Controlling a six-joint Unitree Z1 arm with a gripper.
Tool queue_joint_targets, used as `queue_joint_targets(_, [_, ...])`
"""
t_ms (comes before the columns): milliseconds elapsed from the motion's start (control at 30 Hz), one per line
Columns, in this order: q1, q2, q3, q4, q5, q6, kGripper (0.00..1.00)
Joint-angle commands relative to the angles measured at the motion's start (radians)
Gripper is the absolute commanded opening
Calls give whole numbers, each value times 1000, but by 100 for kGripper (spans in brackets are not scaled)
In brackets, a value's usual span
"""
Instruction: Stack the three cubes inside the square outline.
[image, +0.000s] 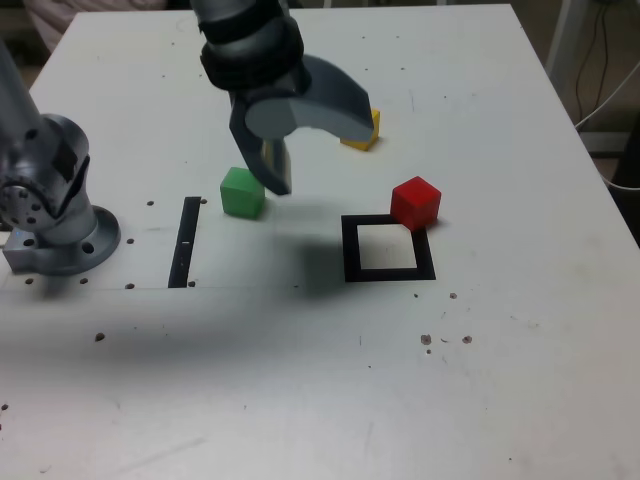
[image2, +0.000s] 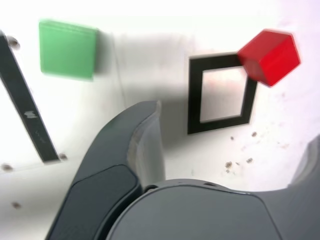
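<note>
Cubes, 3, unstacked, red at the outline's corner; gripper wide open, empty.

The tabletop lies open across its near half, with only small holes and specks. In the exterior view, a free lane runs between the green cube on the left and the square outline. The red cube blocks the outline's far right corner. The yellow cube stands farther off, partly behind the jaws. The right side is open.
</note>
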Motion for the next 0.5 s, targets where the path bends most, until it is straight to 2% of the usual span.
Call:
queue_joint_targets(0, [3,25,28,-58,-16,-32,100])
queue_joint_targets(100, [12,40,35,-113,-12,-49,100])
queue_joint_targets(200, [25,51,-3,-107,11,-49,99])
queue_joint_targets(333, [40,67,-94,-30,48,-50,99])
queue_joint_targets(467, [62,116,-253,130,89,-49,97])
